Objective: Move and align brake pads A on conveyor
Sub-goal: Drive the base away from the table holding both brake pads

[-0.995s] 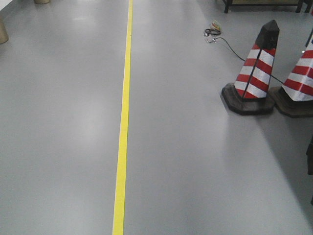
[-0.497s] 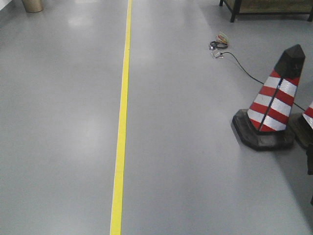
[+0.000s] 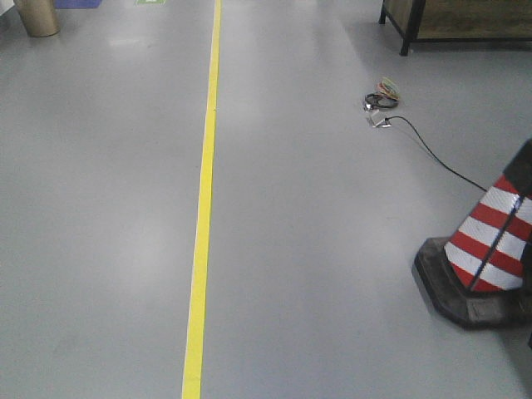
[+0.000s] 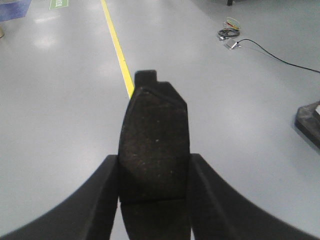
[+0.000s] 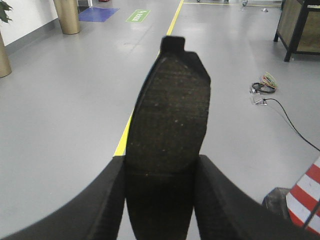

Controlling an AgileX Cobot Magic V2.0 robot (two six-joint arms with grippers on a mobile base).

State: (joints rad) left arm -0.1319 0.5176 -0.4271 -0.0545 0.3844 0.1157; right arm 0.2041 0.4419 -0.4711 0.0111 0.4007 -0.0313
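My left gripper is shut on a brake pad, a dark-grey curved pad held upright between the two black fingers, above the grey floor. My right gripper is shut on a second brake pad of the same kind, also held upright between its fingers. The conveyor is out of view in every frame. Neither gripper shows in the front view, and no other pads are visible.
A grey floor with a yellow line runs away from me. A red-and-white traffic cone stands at the right. A cable with a small plug lies on the floor. A dark-framed table stands far right, a brass-coloured post far left.
The front view has shifted: the cone has slid right and down, and the second cone has left the frame. The cable bundle and far table have moved lower in the picture.
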